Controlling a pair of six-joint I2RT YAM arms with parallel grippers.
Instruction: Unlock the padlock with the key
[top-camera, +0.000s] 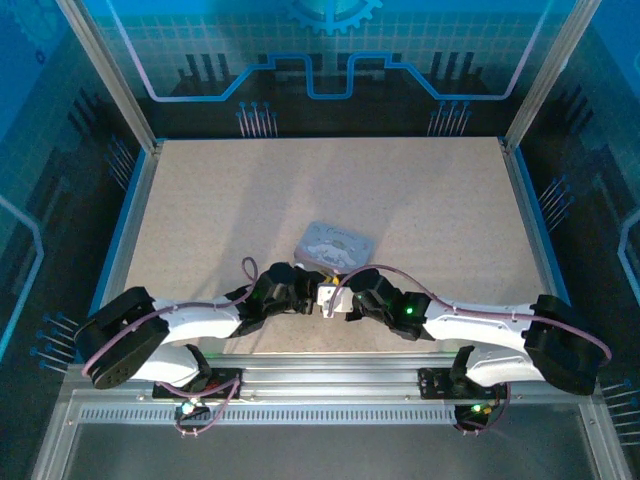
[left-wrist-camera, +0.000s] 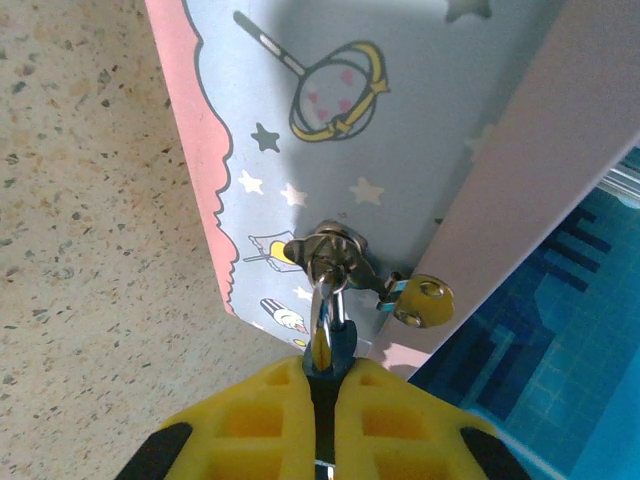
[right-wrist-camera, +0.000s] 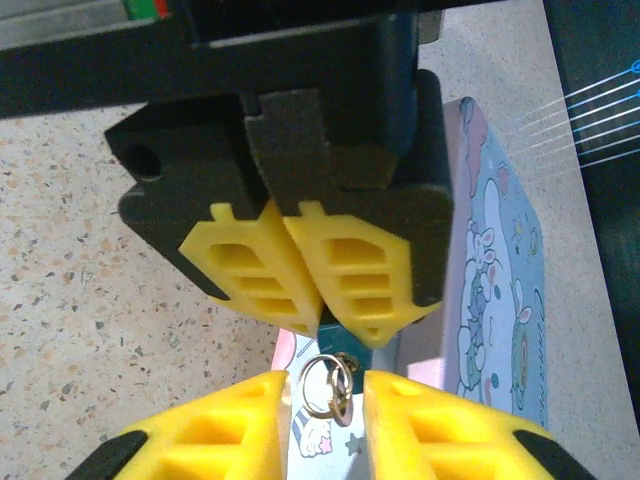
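At the near centre of the speckled beige tabletop (top-camera: 200, 200), left pincer (left-wrist-camera: 325, 368) is clenched on the tiny dark-bodied padlock (left-wrist-camera: 321, 325). Its thin silvery shackle runs to the clasp of the lavender-blue cartoon-printed rectangular tin (left-wrist-camera: 400, 120). Small pale metal latch plate sits just beside the clasp. Right pincer (right-wrist-camera: 326, 400) is released, its yellow pads flanking a small wire ring (right-wrist-camera: 330, 385) with gaps either side.

Both arms lay low, elbows out. Left arm (top-camera: 190, 322) lay in from 8 o'clock, right arm (top-camera: 480, 325) from 4 o'clock, tips nearly nose to nose. Left gripper (left-wrist-camera: 325, 365) was pinched tight on the padlock (left-wrist-camera: 325, 340). Right gripper (right-wrist-camera: 325, 385) had a clear gap between its pads.
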